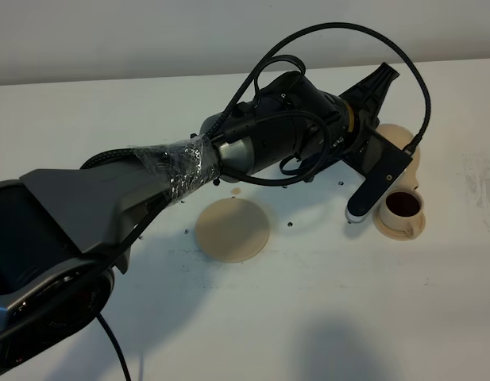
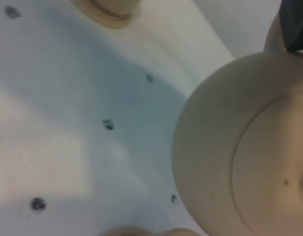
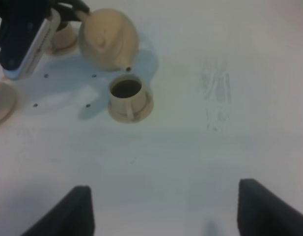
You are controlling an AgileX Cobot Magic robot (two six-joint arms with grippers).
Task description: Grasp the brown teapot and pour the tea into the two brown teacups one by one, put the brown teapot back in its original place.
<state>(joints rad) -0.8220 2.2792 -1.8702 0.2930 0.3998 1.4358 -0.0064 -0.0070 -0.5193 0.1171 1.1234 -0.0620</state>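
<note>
White tabletop carries the work. Your left gripper [image 1: 370,151], clamped on the squat pale-tan ceramic teapot [image 3: 109,42], holds it above the near, dark-filled tan teacup [image 3: 126,98]. Next, pour into the far teacup [image 3: 60,39]. Right gripper [image 3: 163,209] hangs released.

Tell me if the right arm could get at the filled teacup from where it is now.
Probably yes. The right gripper is open with bare table between it and the filled teacup. But the teapot, held by the left gripper, hangs close behind that cup.
</note>
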